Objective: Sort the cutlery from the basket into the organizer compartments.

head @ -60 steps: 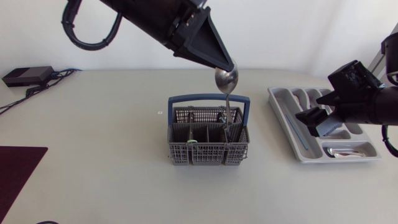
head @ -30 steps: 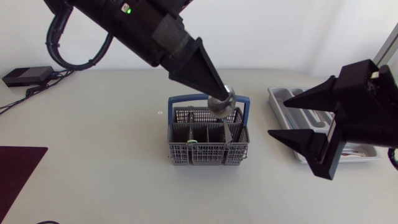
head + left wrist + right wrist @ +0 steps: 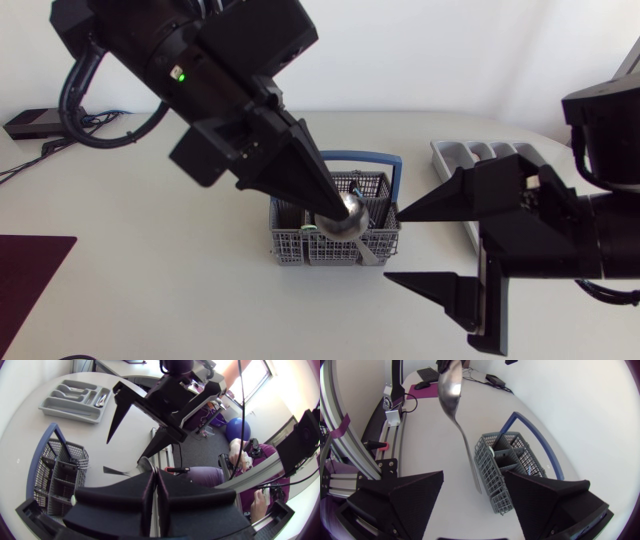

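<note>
The left end effector (image 3: pixel 338 210) pinches the spoon (image 3: pixel 352 222) by its bowl and holds it in the air over the front of the basket (image 3: pixel 296 246), with the handle slanting down. The right end effector (image 3: pixel 395 245) hangs just beside it, fingers spread wide and touching neither side of the handle. The organizer (image 3: pixel 465 152) lies on the counter (image 3: pixel 150 250), partly hidden by the right arm.

Head camera looked down over the table (image 3: pixel 150 270); wrist cameras faced each other close-up, all sharing the basket (image 3: pixel 300 247).
</note>
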Tool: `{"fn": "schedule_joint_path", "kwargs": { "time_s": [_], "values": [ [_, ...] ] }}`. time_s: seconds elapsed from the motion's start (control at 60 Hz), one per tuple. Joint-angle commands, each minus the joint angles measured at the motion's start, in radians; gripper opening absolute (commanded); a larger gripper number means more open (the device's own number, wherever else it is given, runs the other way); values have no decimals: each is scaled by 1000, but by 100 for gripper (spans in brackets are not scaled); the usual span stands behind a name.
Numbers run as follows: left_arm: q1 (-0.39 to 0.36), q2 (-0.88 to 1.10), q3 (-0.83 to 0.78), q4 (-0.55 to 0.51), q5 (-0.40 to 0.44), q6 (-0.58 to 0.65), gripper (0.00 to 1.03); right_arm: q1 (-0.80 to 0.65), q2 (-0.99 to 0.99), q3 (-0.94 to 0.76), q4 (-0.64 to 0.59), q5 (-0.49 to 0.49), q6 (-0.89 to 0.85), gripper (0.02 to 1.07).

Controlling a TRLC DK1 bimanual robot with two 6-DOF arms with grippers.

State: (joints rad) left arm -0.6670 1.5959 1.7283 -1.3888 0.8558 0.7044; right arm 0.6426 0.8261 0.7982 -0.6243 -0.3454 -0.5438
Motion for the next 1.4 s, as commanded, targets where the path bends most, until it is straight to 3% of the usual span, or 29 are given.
{"fn": "schedule_joint_path", "kwargs": {
  "time_s": [0.0, 0.133, 0.417, 0.617, 0.783, 0.95, 1.233, 1.383],
  "values": [
    [-22, -36, -42, -23, 31, 70, 3, 25, 19, -19, 20, -18, 13, 90],
    [-37, -50, -78, -24, 49, 95, 3, 68, 34, -17, 31, -27, 30, 88],
    [-49, -54, -108, -24, 57, 115, 3, 103, 48, -28, 37, -106, 59, 56],
    [-51, -56, -111, -24, 72, 122, 3, 123, 54, -53, 66, -118, 70, 49],
    [-55, -54, -116, -24, 77, 127, 3, 132, 65, -56, 89, -118, 79, 36],
    [-49, -54, -118, -24, 77, 125, 3, 134, 62, -51, 84, -129, 79, 8],
    [-46, -53, -116, -24, 80, 121, 9, 134, 53, -65, 60, -147, 99, 7],
    [-40, -53, -111, -19, 89, 112, 26, 135, 48, -67, 43, -147, 99, 7]
  ]
}}
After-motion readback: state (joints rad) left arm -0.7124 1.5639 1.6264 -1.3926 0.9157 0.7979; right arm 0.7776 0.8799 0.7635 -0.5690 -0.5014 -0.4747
